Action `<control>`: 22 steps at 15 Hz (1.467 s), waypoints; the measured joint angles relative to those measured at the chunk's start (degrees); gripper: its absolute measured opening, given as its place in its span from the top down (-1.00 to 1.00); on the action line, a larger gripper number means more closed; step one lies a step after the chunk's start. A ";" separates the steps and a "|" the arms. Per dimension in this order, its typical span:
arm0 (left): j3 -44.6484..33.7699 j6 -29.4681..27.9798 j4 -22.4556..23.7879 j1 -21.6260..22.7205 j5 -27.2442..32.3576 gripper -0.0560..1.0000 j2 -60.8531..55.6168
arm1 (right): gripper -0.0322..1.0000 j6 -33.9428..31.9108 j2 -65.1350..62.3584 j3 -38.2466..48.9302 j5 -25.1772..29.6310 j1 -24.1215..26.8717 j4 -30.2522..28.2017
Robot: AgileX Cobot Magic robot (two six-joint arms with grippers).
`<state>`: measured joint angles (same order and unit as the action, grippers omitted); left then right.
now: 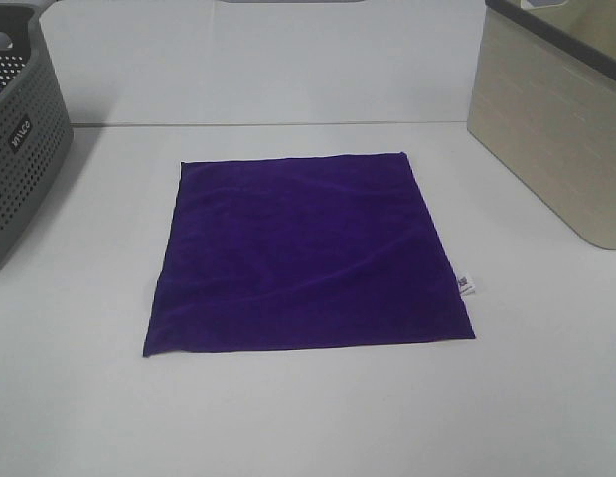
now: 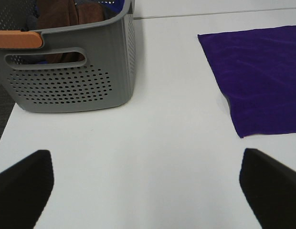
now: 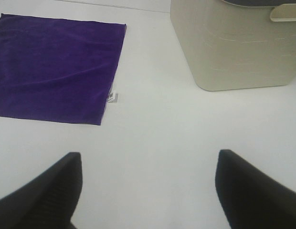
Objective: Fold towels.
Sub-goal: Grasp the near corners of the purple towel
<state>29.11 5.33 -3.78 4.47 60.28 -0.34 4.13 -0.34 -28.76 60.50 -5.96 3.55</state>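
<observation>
The deep purple towel [image 1: 306, 250] lies flat and unfolded on the white table, in the middle of the exterior view. Its small white tag [image 1: 466, 286] sticks out at the right edge. Neither gripper shows in the exterior view. In the left wrist view my left gripper [image 2: 147, 188] is open and empty over bare table, with the towel [image 2: 260, 81] off to one side. In the right wrist view my right gripper [image 3: 149, 191] is open and empty over bare table, apart from the towel [image 3: 55, 67] and its tag [image 3: 112, 97].
A grey perforated basket [image 1: 15, 139] stands at the table's left edge; the left wrist view shows cloth inside it [image 2: 67, 13]. A beige bin [image 1: 556, 119] stands at the right back. The table's far edge [image 1: 268, 123] runs behind the towel.
</observation>
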 joint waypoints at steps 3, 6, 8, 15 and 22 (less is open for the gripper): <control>0.00 0.00 0.00 0.00 0.00 -0.98 0.00 | -0.54 0.00 0.00 0.00 0.00 0.00 0.00; 0.00 0.00 0.00 0.00 0.00 -0.98 0.00 | -0.67 0.00 0.00 0.00 0.00 0.00 0.00; 0.00 0.00 -0.06 0.00 0.00 -0.98 0.00 | -0.95 0.00 0.00 0.00 0.00 0.00 0.00; 2.58 0.00 -0.29 0.00 2.23 -0.98 5.96 | -0.97 -0.29 12.43 -4.13 3.67 0.00 3.72; 29.56 0.46 2.35 0.00 6.88 -0.98 54.66 | -0.97 7.45 72.59 -36.15 3.32 0.00 9.34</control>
<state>58.67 5.79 -1.43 4.47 67.15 54.32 11.57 72.25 -64.92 63.83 -5.96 12.89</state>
